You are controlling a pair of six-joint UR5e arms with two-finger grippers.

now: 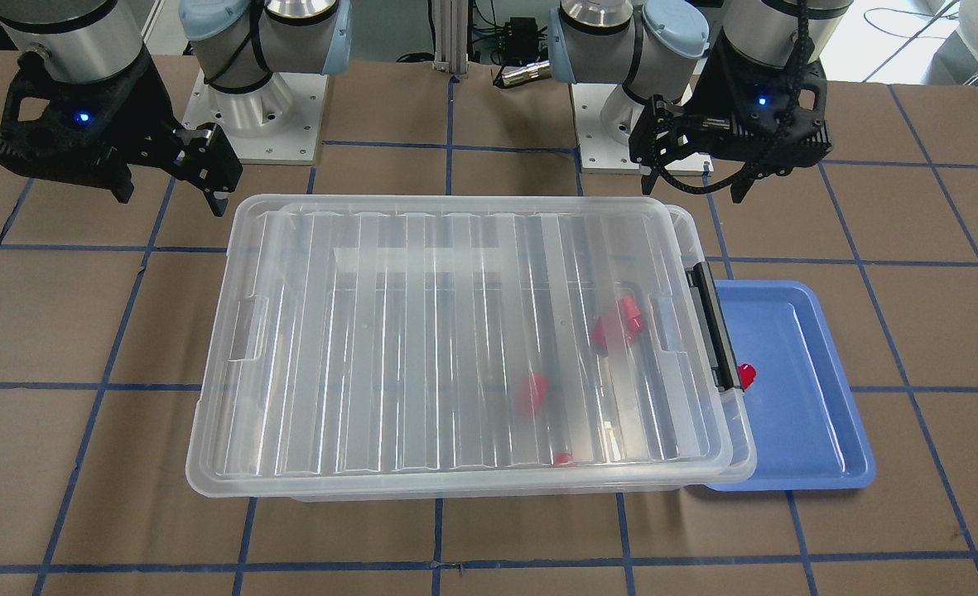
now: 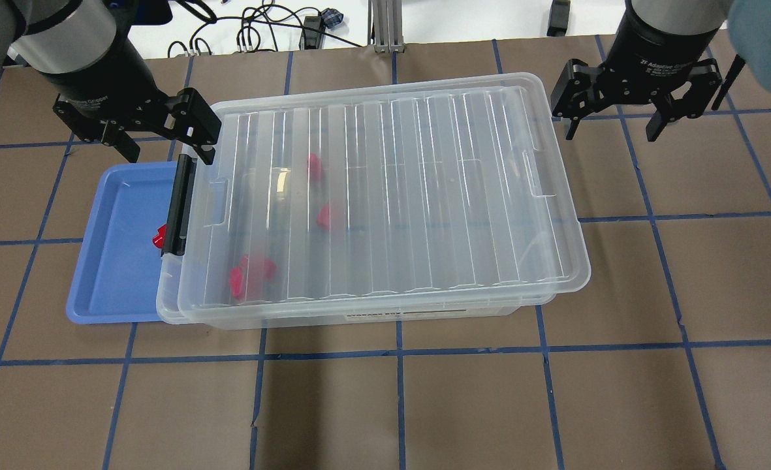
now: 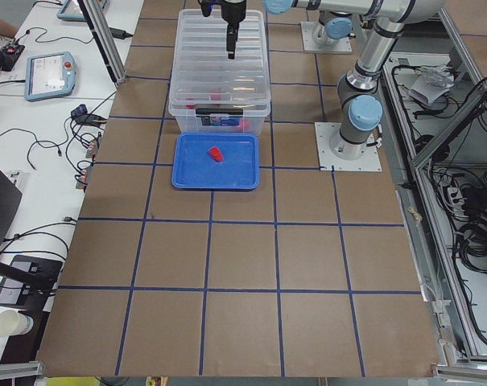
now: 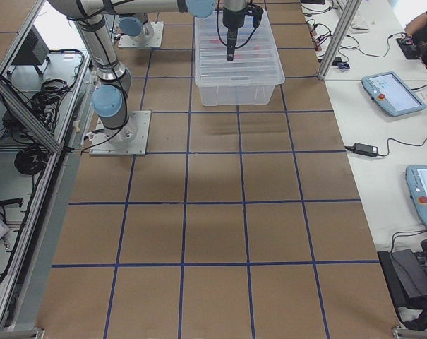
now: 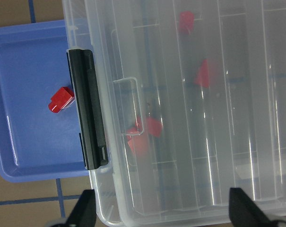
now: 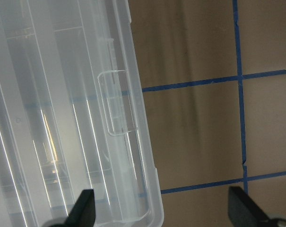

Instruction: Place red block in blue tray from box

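Note:
The clear box lies on the table with its ribbed lid on and a black latch bar at one end. Several red blocks show through the lid. The blue tray lies against the latch end, and one red block rests in it, also seen in the left wrist view. My left gripper is open and empty, hovering over the latch end's far corner. My right gripper is open and empty beside the box's opposite end.
Brown table surface with a blue tape grid surrounds the box. The arm bases stand behind the box. Cables and tablets lie on a side bench beyond the table's edge.

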